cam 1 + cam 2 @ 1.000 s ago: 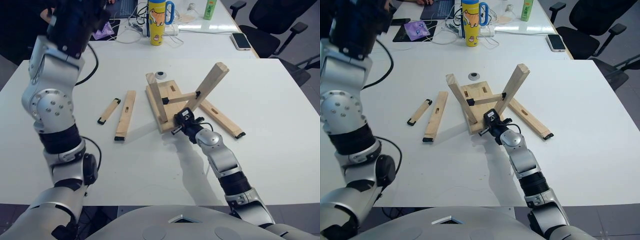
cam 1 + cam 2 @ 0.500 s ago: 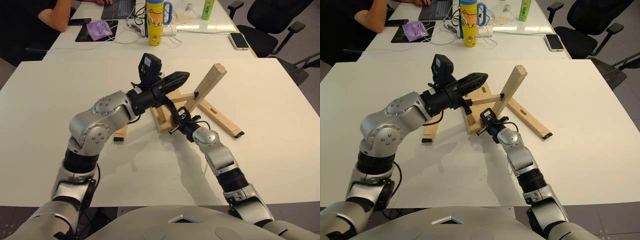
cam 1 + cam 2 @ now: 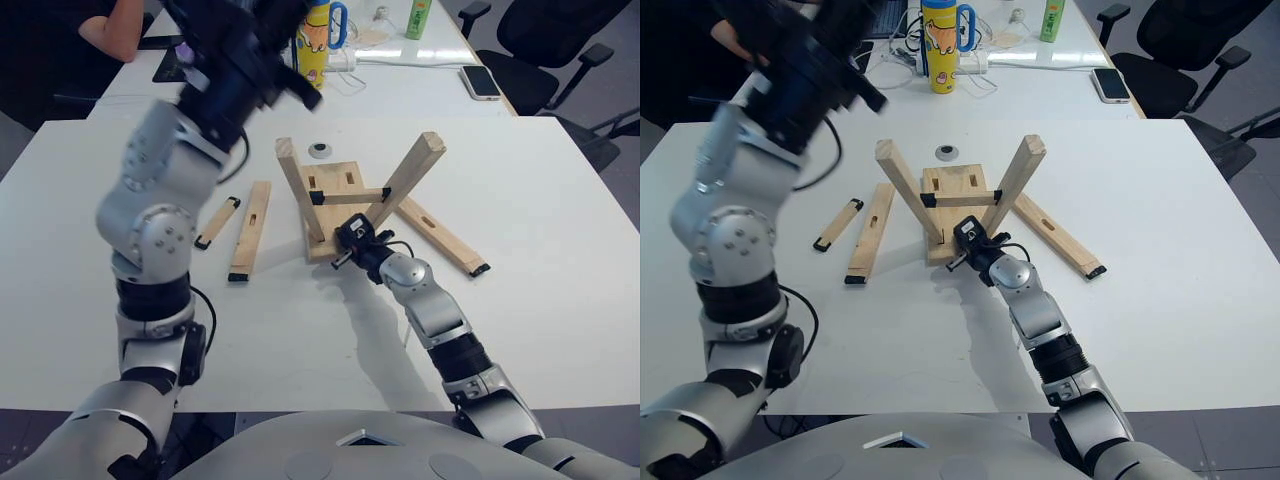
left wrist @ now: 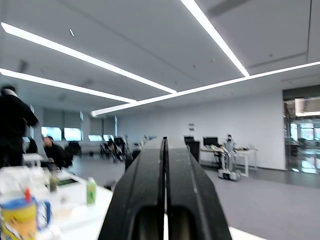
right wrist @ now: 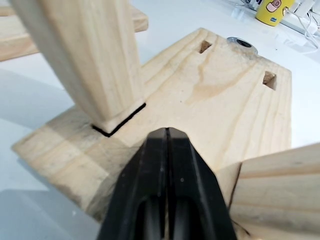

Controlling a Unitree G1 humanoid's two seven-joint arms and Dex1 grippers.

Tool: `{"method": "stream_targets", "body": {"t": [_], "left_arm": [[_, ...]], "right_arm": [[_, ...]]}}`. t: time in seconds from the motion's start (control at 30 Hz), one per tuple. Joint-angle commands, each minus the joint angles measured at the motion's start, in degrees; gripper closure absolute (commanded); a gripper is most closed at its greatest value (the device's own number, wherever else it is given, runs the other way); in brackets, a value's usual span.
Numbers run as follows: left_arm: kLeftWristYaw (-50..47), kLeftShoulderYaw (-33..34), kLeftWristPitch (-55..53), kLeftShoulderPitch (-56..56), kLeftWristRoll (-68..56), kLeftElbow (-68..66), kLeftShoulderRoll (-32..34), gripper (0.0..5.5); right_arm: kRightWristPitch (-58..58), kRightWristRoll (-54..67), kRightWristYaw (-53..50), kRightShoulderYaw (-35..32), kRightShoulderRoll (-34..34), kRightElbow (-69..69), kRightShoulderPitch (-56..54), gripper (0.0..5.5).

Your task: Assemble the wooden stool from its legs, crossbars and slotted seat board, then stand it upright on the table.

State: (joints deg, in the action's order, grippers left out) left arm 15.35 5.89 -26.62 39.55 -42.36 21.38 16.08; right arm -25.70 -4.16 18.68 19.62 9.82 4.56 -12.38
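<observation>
**Counter** (image 3: 540, 260): white; carries every stool part listed below. Clock positions are taken from the seat board, with 12 o'clock away from the robot.

**Seat board** (image 3: 958, 180): lies flat near the middle of the counter. Two small empty slots show near its 12 o'clock edge.

**Left fitted leg** (image 3: 910, 193): foot set into the seat board at its 7 o'clock corner. It leans outward toward 10 o'clock.

**Right fitted leg** (image 3: 1012, 183): foot set into the board on the 4 o'clock side. It leans outward toward 2 o'clock.

**Fitted crossbar** (image 3: 960, 200): runs level between the two fitted legs, above the board, with dark ends against each leg.

**Loose leg** (image 3: 1060, 238): flat on the counter at 4 o'clock, just beside the board. It has a slot in its upper face and a dark tip at its near end.

**Slotted loose leg** (image 3: 870, 232): flat on the counter at 9 o'clock, apart from the board.

**Short crossbar** (image 3: 837, 223): flat at 9 o'clock, just beyond the slotted loose leg.

**Round disc** (image 3: 946, 152): small, on the counter at 12 o'clock, just past the board's far edge.

**Right gripper** (image 5: 167, 132): low at the board's 6 o'clock edge, between the feet of the two fitted legs. Jaws are clenched together with nothing between them. Whether the tips touch the wood cannot be told.

**Left gripper** (image 4: 165, 142): raised high above the counter toward 10 o'clock. Jaws are clenched and grasp nothing.

**Yellow mug** (image 3: 943, 45): on the desk behind, at 12 o'clock.
</observation>
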Motion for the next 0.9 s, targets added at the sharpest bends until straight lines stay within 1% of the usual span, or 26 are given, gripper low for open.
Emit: {"method": "stream_targets", "body": {"t": [0.03, 0.1, 0.13, 0.17, 0.23, 0.27, 0.33, 0.37, 0.4, 0.43, 0.5, 0.57, 0.63, 0.7, 0.8, 0.9], "left_arm": [[-2.2, 7.6, 3.9, 10.7, 2.0, -6.4, 3.6, 5.49], [-3.7, 9.7, 3.9, 14.4, 0.2, -9.4, 2.8, 5.49], [-3.4, 8.8, 2.9, 14.2, 0.4, -11.1, 2.2, 5.49], [-2.6, 6.2, -0.6, 11.2, -0.2, -12.6, 0.8, 5.49], [0.2, -7.2, -11.3, -1.6, 2.8, -13.8, 1.7, 5.49], [0.0, -12.5, -15.7, -9.1, 3.7, -13.7, 2.1, 5.49], [2.3, -23.3, -20.6, -20.2, 6.0, -11.2, 6.0, 5.49], [2.5, -25.3, -22.1, -23.2, 5.9, -10.0, 6.4, 5.49], [3.6, -29.0, -22.7, -23.7, 8.7, -9.4, 8.9, 5.49], [3.6, -30.1, -22.5, -23.2, 10.5, -10.0, 10.1, 5.49], [1.5, -26.6, -19.0, -19.8, 13.3, -12.4, 9.6, 5.49], [-1.5, -21.1, -14.4, -15.4, 14.6, -14.7, 7.2, 5.49], [-3.1, -18.1, -10.9, -12.0, 16.0, -15.4, 5.5, 5.49], [-3.8, -17.4, -8.8, -10.8, 17.7, -15.2, 4.6, 5.49], [-2.7, -19.2, -6.9, -11.5, 21.3, -18.3, 4.2, 5.49], [-2.6, -18.2, -2.7, -10.7, 23.8, -22.1, 2.7, 5.49]], "right_arm": [[-5.9, -1.1, 2.9, 4.2, 0.8, 8.6, 6.2, 5.5], [-5.8, -1.3, 2.7, 4.3, 0.8, 8.4, 6.7, 5.5], [-5.8, -1.3, 2.6, 4.4, 0.8, 8.3, 6.9, 5.5], [-5.8, -1.3, 2.6, 4.5, 0.8, 8.1, 7.1, 5.5], [-5.9, -1.4, 2.6, 5.0, 0.6, 7.7, 7.3, 5.5], [-5.9, -1.5, 2.7, 5.2, 0.5, 7.7, 7.2, 5.5], [-5.7, -1.4, 3.1, 5.4, 0.4, 8.1, 6.6, 5.5], [-5.5, -1.3, 3.3, 5.2, 0.4, 8.4, 6.2, 5.5], [-5.2, -1.2, 3.3, 4.9, 0.4, 8.9, 5.8, 5.5], [-5.0, -1.0, 3.2, 4.5, 0.3, 9.4, 5.4, 5.5], [-4.5, -0.9, 2.9, 4.0, -0.1, 10.5, 4.3, 5.5], [-4.2, -0.9, 2.8, 3.7, -0.2, 11.3, 3.8, 5.5], [-4.0, -0.9, 2.8, 3.9, -0.3, 11.8, 3.7, 5.5], [-3.8, -0.9, 2.9, 4.0, -0.4, 12.0, 3.6, 5.5], [-1.9, -0.4, 2.8, 3.7, -1.3, 12.1, 3.3, 5.5], [4.3, 2.4, 2.1, 0.7, -3.5, 9.4, 2.4, 5.5]]}}
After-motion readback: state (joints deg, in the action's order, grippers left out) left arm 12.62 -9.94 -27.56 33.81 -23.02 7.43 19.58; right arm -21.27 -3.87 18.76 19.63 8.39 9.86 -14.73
